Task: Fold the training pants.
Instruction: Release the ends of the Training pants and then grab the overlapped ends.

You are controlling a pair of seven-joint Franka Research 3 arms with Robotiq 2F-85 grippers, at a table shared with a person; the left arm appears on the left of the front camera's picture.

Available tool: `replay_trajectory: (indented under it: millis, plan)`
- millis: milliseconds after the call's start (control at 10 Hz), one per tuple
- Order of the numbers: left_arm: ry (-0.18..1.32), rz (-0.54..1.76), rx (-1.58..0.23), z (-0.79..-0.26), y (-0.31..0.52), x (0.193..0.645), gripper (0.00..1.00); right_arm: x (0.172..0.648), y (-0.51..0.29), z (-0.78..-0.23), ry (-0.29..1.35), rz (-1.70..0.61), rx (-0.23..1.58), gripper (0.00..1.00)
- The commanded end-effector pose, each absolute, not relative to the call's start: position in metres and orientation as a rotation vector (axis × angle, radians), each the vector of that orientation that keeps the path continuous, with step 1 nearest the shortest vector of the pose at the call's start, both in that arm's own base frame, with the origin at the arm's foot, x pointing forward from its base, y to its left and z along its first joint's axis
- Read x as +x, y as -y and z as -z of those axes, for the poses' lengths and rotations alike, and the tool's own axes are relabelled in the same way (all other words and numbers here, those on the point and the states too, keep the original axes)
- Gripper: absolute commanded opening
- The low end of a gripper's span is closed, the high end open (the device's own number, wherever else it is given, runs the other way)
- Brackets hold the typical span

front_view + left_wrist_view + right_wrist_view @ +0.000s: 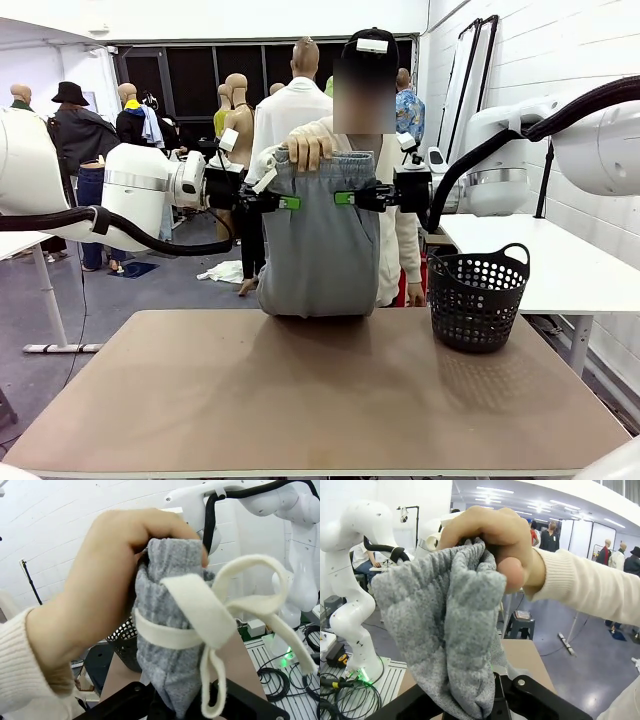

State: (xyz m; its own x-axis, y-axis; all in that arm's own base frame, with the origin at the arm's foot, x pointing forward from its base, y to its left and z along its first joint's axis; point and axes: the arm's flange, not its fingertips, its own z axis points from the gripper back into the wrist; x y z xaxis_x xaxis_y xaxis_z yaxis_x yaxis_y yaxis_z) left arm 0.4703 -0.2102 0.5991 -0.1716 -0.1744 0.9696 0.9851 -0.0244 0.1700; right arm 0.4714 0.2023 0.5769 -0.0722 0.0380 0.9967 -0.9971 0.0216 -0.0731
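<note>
Nearest is the table [300, 400], with a black basket [478, 300] at its two o'clock. At twelve o'clock the training pants [320, 250] hang upright, their lower end bunched on the far edge. The left gripper [288, 202] is clamped on the cloth at ten o'clock and the right gripper [345, 198] at two. A person's hand [310, 148] pinches the waistband at eleven. The jersey looks soft, light and floppy (drawstring [200, 615] dangling loose), so it will likely sag. The firmest hold is probably by the thicker waistband.
</note>
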Motion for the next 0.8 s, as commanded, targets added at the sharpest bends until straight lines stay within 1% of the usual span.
replay_trajectory:
  millis: [0, 700]
  plan:
    - [1.228, 1.408, -0.994, -0.6017, 0.2106, 0.4662, 0.0, 0.4703, -0.2033, -0.5778, 1.245, -1.268, 1.138, 0.0]
    - [1.228, 1.408, -0.994, -0.6017, 0.2106, 0.4662, 0.0, 0.4703, -0.2033, -0.5778, 1.245, -1.268, 1.138, 0.0]
